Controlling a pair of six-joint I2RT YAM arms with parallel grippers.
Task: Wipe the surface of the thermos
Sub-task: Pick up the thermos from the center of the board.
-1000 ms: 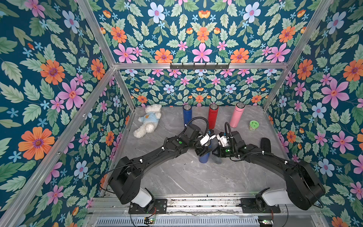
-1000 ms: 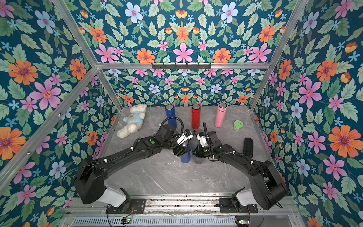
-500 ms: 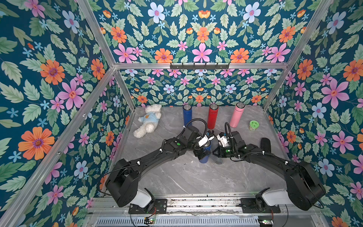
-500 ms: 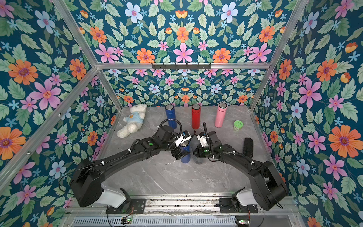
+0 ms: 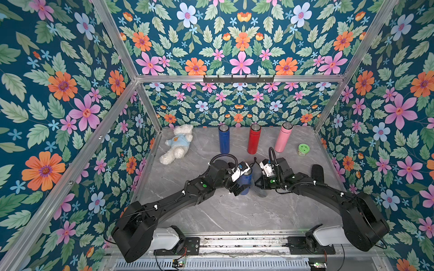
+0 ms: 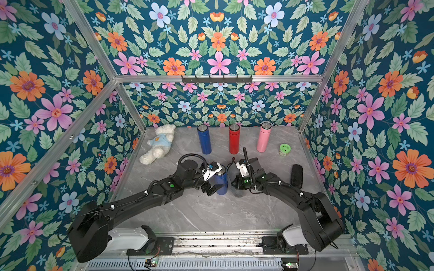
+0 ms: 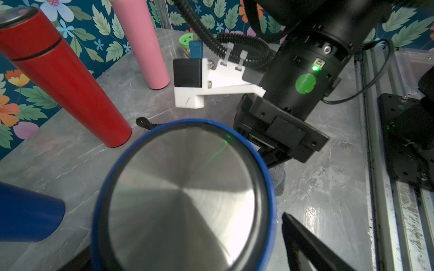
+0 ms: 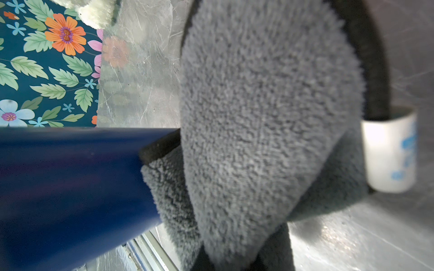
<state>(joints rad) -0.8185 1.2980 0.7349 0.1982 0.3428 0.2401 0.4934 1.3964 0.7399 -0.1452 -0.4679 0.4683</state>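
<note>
The blue thermos (image 5: 247,180) stands straight up in the middle of both top views, on the desk (image 5: 223,211). Our left claw (image 5: 239,186) is released, jaws spread wide on both sides of it. Our right claw (image 5: 261,181) is clenched on the grey cloth (image 8: 258,117), just right of the thermos there. Only the right wrist view shows the cloth touching the blue wall. We think the wipe should run up and down that wall.

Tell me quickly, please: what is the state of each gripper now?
Left gripper: open, jaws either side of the front blue thermos, not gripping it.
Right gripper: shut on the grey cloth, beside that thermos.
</note>
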